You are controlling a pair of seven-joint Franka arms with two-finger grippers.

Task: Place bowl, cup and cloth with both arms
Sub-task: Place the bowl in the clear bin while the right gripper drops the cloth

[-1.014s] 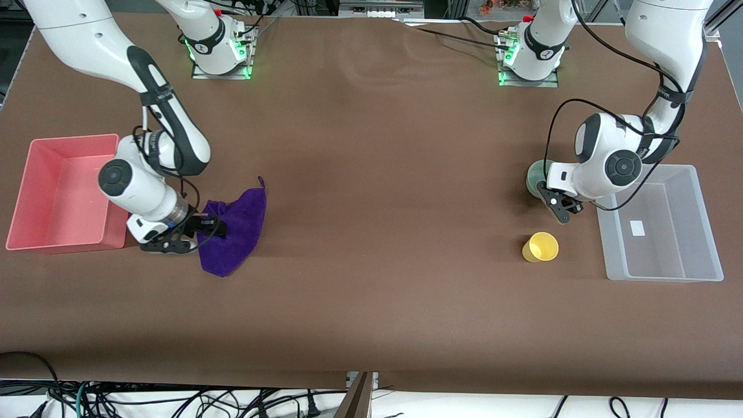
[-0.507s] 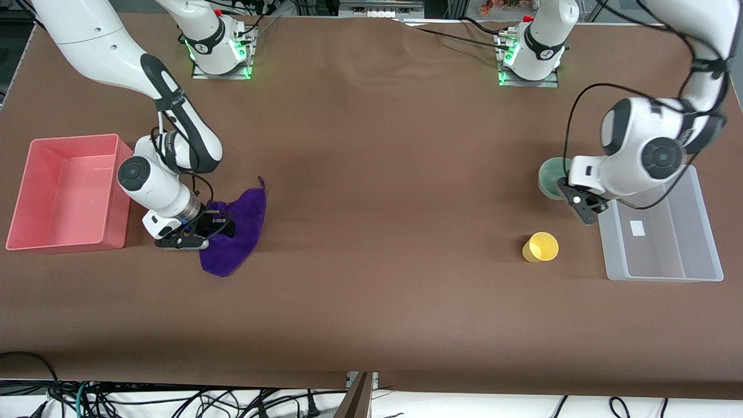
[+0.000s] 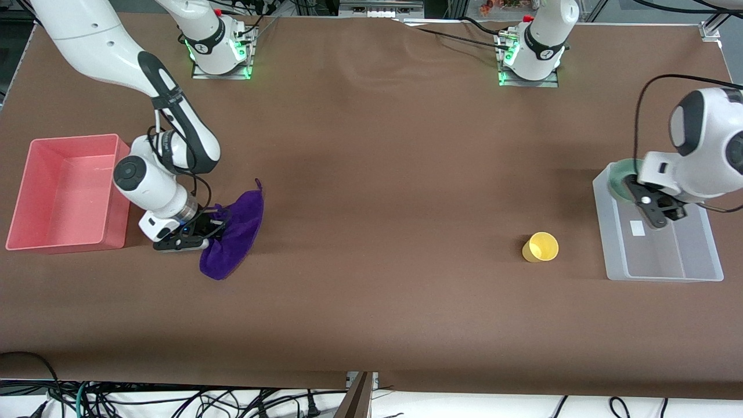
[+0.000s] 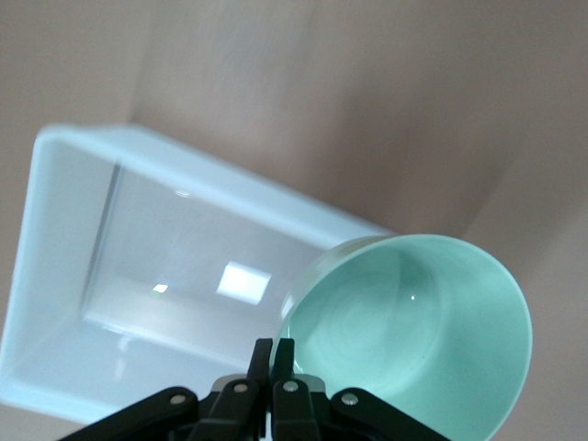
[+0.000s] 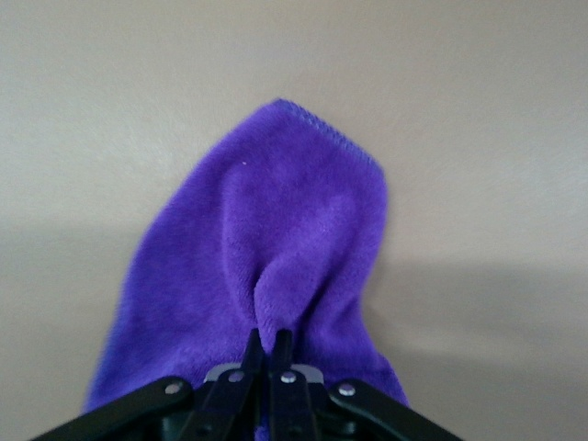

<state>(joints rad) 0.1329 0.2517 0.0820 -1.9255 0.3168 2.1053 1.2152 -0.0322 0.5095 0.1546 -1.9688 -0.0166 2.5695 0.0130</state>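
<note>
My left gripper is shut on the rim of the pale green bowl and holds it tilted over a corner of the clear bin. In the left wrist view the bowl hangs from my left gripper above the bin. My right gripper is shut on a raised fold of the purple cloth, low over the table beside the pink bin. The right wrist view shows the cloth pinched in my right gripper. The yellow cup sits on the table beside the clear bin.
The clear bin holds only a small white label on its floor. The pink bin at the right arm's end of the table holds nothing. The brown table stretches between cloth and cup.
My left arm has carried the bowl from near the cup toward the left arm's end of the table, to over the clear bin. My right gripper has shifted slightly and the cloth has bunched toward it.
</note>
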